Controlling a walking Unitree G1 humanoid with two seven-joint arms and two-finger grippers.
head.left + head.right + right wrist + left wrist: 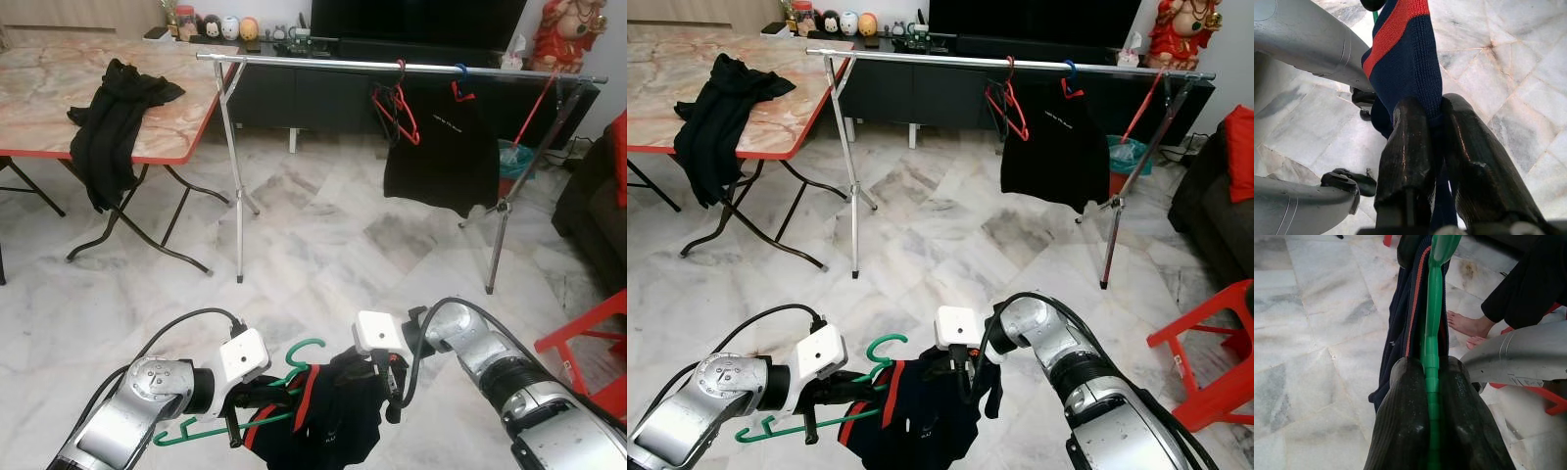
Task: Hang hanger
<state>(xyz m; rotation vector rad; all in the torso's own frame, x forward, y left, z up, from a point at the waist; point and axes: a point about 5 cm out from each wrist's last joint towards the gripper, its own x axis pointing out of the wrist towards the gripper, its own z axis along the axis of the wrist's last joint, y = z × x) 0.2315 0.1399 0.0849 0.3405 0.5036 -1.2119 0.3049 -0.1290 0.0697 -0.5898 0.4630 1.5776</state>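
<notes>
between both grippers, seemingly garment-draped green hanger [257, 405]

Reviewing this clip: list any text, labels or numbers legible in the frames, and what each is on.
None can be read.
Black shirt hanging on the rail: a faint line of print on the chest, too small to read.
Silver arm in the left wrist view: a small printed label, too blurred to read.

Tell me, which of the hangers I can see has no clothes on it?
The red hanger on the rail. The blue hanger beside it carries a black shirt, and the green hanger in the left tool holds a dark garment.
</notes>
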